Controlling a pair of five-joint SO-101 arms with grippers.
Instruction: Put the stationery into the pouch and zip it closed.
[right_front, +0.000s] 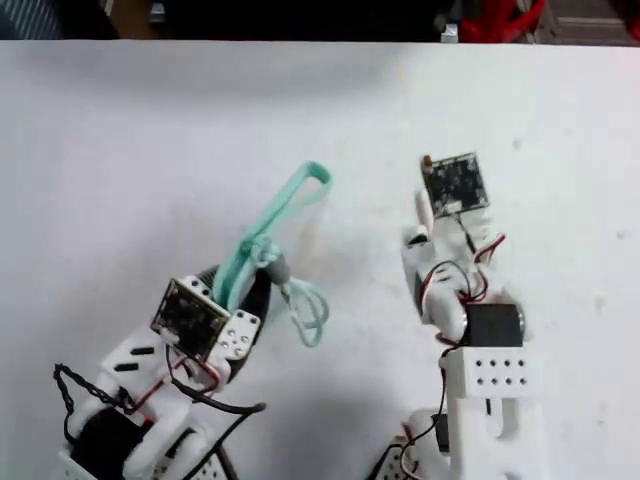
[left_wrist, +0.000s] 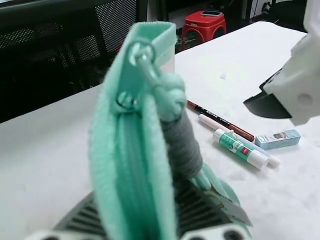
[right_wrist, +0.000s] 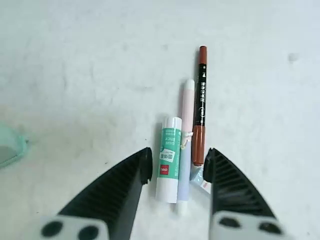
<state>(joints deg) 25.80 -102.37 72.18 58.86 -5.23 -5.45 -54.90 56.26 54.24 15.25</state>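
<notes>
Mint pouch (left_wrist: 130, 165) standing on edge; glue stick (right_wrist: 169, 159), pale pen (right_wrist: 186, 131), brown pen (right_wrist: 201, 100) lying side by side.

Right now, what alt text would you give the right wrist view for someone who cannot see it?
The open gripper hangs over a glue stick, a pale pen and a brown pen lying side by side on a white table. A corner of a green pouch shows at the edge.
</notes>
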